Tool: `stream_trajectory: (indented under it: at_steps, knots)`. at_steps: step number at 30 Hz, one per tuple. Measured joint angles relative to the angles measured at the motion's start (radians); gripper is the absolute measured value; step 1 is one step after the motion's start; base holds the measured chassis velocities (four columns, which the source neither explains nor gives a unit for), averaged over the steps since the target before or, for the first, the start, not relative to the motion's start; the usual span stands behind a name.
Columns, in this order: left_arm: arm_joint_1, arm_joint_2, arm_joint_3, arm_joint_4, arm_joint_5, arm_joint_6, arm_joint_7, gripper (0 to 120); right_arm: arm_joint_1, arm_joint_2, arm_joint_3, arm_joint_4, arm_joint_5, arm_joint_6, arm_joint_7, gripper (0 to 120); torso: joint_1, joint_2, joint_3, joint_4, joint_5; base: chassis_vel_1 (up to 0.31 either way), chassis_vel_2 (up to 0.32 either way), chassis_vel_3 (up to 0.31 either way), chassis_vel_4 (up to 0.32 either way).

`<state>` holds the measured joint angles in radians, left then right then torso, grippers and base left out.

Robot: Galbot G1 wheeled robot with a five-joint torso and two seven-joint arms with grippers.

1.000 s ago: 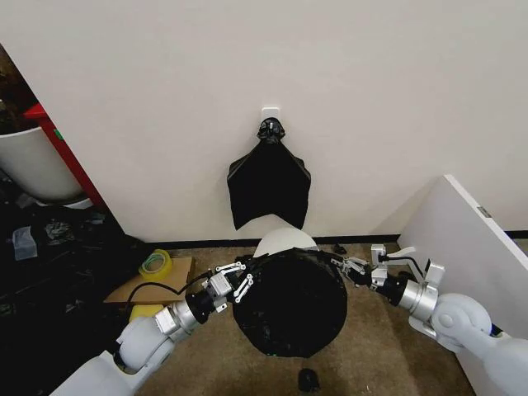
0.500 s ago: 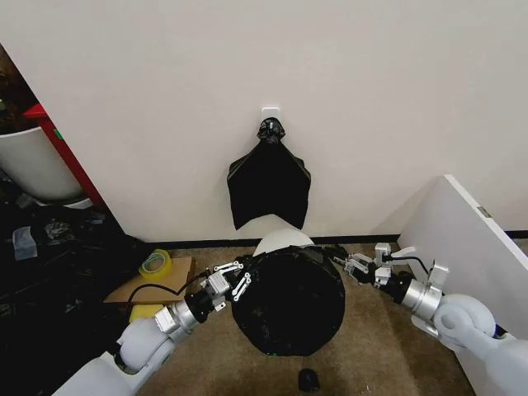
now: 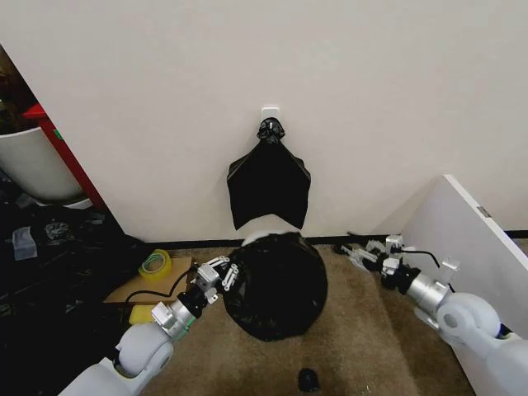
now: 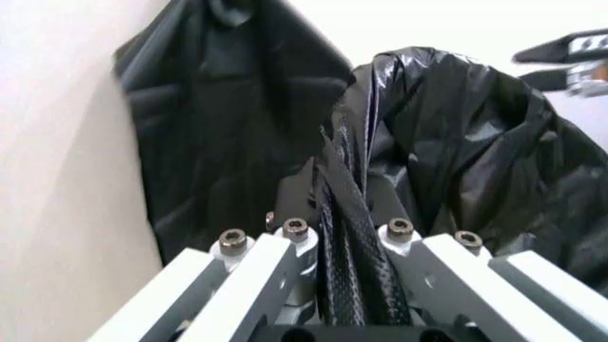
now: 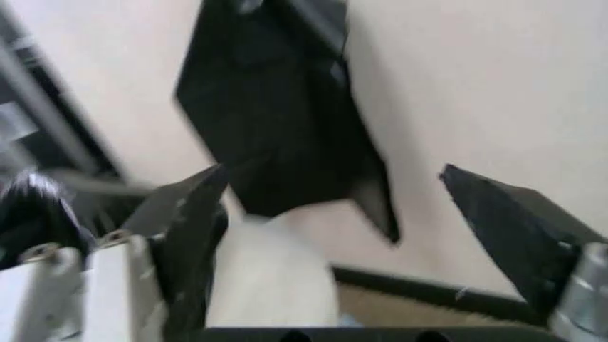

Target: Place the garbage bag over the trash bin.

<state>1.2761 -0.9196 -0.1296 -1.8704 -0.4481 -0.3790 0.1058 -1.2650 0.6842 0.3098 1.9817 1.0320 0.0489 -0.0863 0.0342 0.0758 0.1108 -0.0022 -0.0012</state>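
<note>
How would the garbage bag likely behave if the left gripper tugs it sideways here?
The garbage bag would probably be floppy: in the left wrist view it creases and bunches into a twisted strand between the left gripper's fingers. Its glossy film looks thin and light, so it may slip or stretch. Draped over the trash bin, a hard tug might drag the bin too.

Left tool [image 4: 344,285] clamped on garbage bag [image 4: 456,164]; hanging bag bunch [image 4: 223,121] behind.

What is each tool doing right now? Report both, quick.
Left tool: shut on the garbage bag, its edge bunched between the fingers.
Right tool: open, empty, off to the bag's side.
</note>
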Motion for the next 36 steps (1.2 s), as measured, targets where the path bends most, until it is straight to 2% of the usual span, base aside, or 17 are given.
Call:
stream_trajectory:
  at_steps: [2, 4, 8, 11, 14, 15, 18, 19, 20, 25, 26, 30, 31, 36]
  knots:
    - [0.003, -0.024, 0.01, -0.018, -0.054, 0.051, -0.057, 4, -0.008, 0.033, -0.011, 0.096, -0.083, -0.059, 0.166, 98, 0.0, 0.0, 0.0, -0.0004, 0.0005, 0.0, 0.0, 0.0, 0.0]
    - [0.003, -0.031, 0.014, -0.021, -0.075, 0.07, -0.075, 4, -0.011, 0.043, -0.017, 0.125, -0.098, -0.083, 0.215, 99, 0.0, 0.0, 0.0, -0.0005, 0.0005, 0.0, 0.0, 0.0, 0.0]
    - [-0.009, -0.074, 0.026, -0.035, -0.208, 0.16, -0.192, 4, -0.029, 0.087, -0.039, 0.273, -0.111, -0.231, 0.426, 100, 0.0, 0.0, 0.0, -0.0004, 0.0004, 0.0, 0.0, 0.0, 0.0]
    - [-0.009, -0.09, 0.028, -0.04, -0.241, 0.177, -0.227, 4, -0.033, 0.094, -0.049, 0.309, -0.111, -0.265, 0.461, 98, 0.0, 0.0, 0.0, -0.0003, 0.0005, 0.0, 0.0, 0.0, 0.0]
    - [-0.013, -0.124, 0.033, -0.055, -0.308, 0.21, -0.31, 4, -0.048, 0.11, -0.062, 0.368, -0.093, -0.337, 0.493, 84, 0.0, 0.0, 0.0, -0.0004, 0.0003, 0.0, 0.0, 0.0, 0.0]
    - [-0.013, -0.124, 0.033, -0.055, -0.308, 0.21, -0.31, 4, -0.048, 0.11, -0.062, 0.368, -0.093, -0.337, 0.493, 84, 0.0, 0.0, 0.0, -0.0004, 0.0003, 0.0, 0.0, 0.0, 0.0]
    - [-0.016, -0.145, 0.053, -0.074, -0.331, 0.238, -0.379, 4, -0.051, 0.125, -0.075, 0.395, -0.081, -0.443, 0.494, 68, 0.0, 0.0, 0.0, -0.0003, 0.0005, 0.0, 0.0, 0.0, 0.0]
    - [-0.016, -0.145, 0.053, -0.074, -0.331, 0.238, -0.379, 4, -0.051, 0.125, -0.075, 0.395, -0.081, -0.443, 0.494, 68, 0.0, 0.0, 0.0, -0.0003, 0.0005, 0.0, 0.0, 0.0, 0.0]
    - [-0.02, -0.149, 0.064, -0.079, -0.327, 0.244, -0.393, 4, -0.05, 0.128, -0.083, 0.395, -0.085, -0.462, 0.483, 64, 0.0, 0.0, 0.0, -0.0003, 0.0005, 0.0, 0.0, 0.0, 0.0]
    - [-0.034, -0.156, 0.116, -0.086, -0.246, 0.251, -0.416, 4, -0.009, 0.157, -0.134, 0.395, -0.066, -0.543, 0.497, 43, 0.0, 0.0, 0.0, -0.0002, 0.0007, 0.0, 0.0, 0.0, 0.0]
    - [-0.034, -0.156, 0.116, -0.086, -0.246, 0.251, -0.416, 4, -0.009, 0.157, -0.134, 0.395, -0.066, -0.543, 0.497, 43, 0.0, 0.0, 0.0, -0.0002, 0.0007, 0.0, 0.0, 0.0, 0.0]
    - [-0.053, -0.161, 0.178, -0.061, -0.113, 0.224, -0.394, 4, 0.032, 0.192, -0.191, 0.347, -0.052, -0.621, 0.576, 23, 0.0, 0.0, 0.0, -0.0006, 0.0005, 0.0, 0.0, 0.0, 0.0]
    - [-0.053, -0.161, 0.178, -0.061, -0.113, 0.224, -0.394, 4, 0.032, 0.192, -0.191, 0.347, -0.052, -0.621, 0.576, 23, 0.0, 0.0, 0.0, -0.0006, 0.0005, 0.0, 0.0, 0.0, 0.0]
    - [-0.055, -0.155, 0.22, -0.059, -0.066, 0.203, -0.391, 4, 0.087, 0.239, -0.262, 0.265, -0.055, -0.651, 0.628, 5, 0.0, 0.0, 0.0, -0.0003, 0.0003, 0.0, 0.0, 0.0, 0.0]
